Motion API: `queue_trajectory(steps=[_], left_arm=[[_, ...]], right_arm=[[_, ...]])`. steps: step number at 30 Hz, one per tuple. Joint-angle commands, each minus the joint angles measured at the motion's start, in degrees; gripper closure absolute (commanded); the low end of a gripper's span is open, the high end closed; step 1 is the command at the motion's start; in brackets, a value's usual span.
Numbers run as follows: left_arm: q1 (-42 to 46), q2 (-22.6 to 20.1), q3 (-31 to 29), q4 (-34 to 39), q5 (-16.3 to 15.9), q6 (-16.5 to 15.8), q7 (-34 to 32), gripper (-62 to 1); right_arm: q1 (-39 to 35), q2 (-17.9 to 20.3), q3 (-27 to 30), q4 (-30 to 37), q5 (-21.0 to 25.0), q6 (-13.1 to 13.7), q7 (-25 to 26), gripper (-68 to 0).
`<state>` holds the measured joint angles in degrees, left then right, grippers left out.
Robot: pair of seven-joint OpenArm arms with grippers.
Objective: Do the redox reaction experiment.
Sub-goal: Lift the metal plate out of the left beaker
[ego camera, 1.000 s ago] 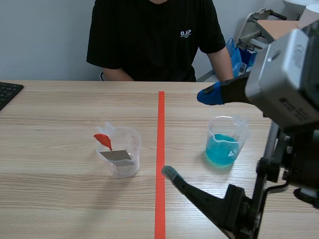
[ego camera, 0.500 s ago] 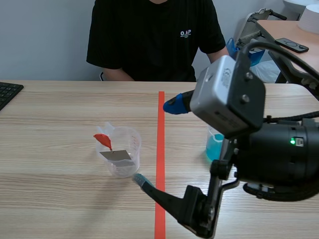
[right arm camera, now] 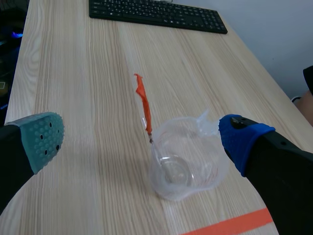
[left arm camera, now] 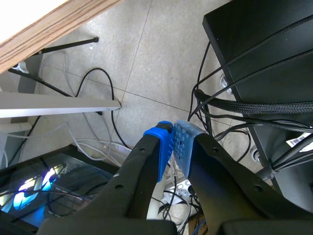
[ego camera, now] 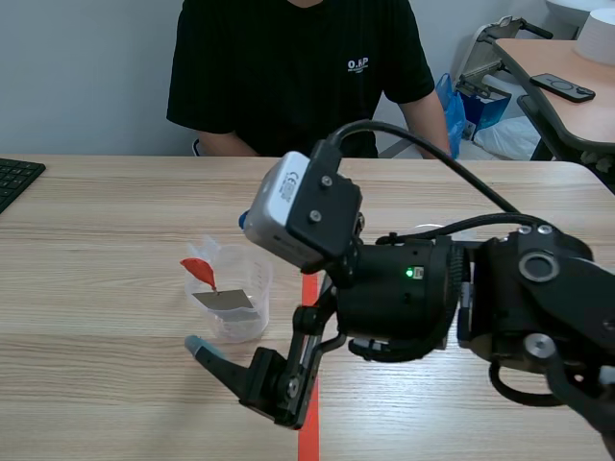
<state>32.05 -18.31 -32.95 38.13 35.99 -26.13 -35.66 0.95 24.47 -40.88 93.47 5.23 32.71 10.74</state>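
Note:
A clear plastic beaker (ego camera: 237, 300) stands left of the tape line with a grey metal sheet (ego camera: 223, 300) and a red tag (ego camera: 199, 270) sticking out of it. My right gripper (ego camera: 221, 281) is open, with one pad on each side of the beaker, not touching it. From the right wrist, the beaker (right arm camera: 188, 161) sits ahead between the fingers of the right gripper (right arm camera: 142, 139), nearer the blue pad (right arm camera: 239, 139); the red tag (right arm camera: 143, 100) stands up from it. The beaker of blue liquid is hidden behind the right arm. My left gripper (left arm camera: 172, 142) is shut on nothing, below table level over the floor.
A person in a black shirt (ego camera: 298, 77) sits across the table. A black keyboard (ego camera: 14, 178) lies at the far left edge, also visible as the keyboard (right arm camera: 156, 14) beyond the beaker. An orange-red tape line (ego camera: 309, 211) runs down the table's middle. Cables (left arm camera: 107, 112) cover the floor.
My right arm has swung left across the tape line, bringing its open fingers around the clear beaker. It now hides the beaker of blue liquid.

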Motion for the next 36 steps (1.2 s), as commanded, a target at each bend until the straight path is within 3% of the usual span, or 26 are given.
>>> queue_trajectory(steps=[1, 7, 18, 36], left_arm=[[0.6, -0.8, -0.4, 0.8, -0.4, 0.1, -0.6, -3.8], [0.6, -0.8, -0.4, 0.8, -0.4, 0.1, -0.6, -3.8], [0.6, -0.8, -0.4, 0.8, -0.4, 0.1, -0.6, -3.8], [0.6, -0.8, -0.4, 0.8, -0.4, 0.1, -0.6, -3.8]], right_arm=[[2.0, -0.3, -0.1, -0.4, -0.3, -0.4, 1.4, -67.9], [6.0, -2.2, -2.0, -4.5, -1.0, -1.4, 3.2, -62.0], [8.4, -4.0, -3.0, -5.9, -3.6, -1.6, 3.4, -43.2], [8.4, -3.8, -2.9, -5.9, -3.5, -2.4, 6.4, -2.5]])
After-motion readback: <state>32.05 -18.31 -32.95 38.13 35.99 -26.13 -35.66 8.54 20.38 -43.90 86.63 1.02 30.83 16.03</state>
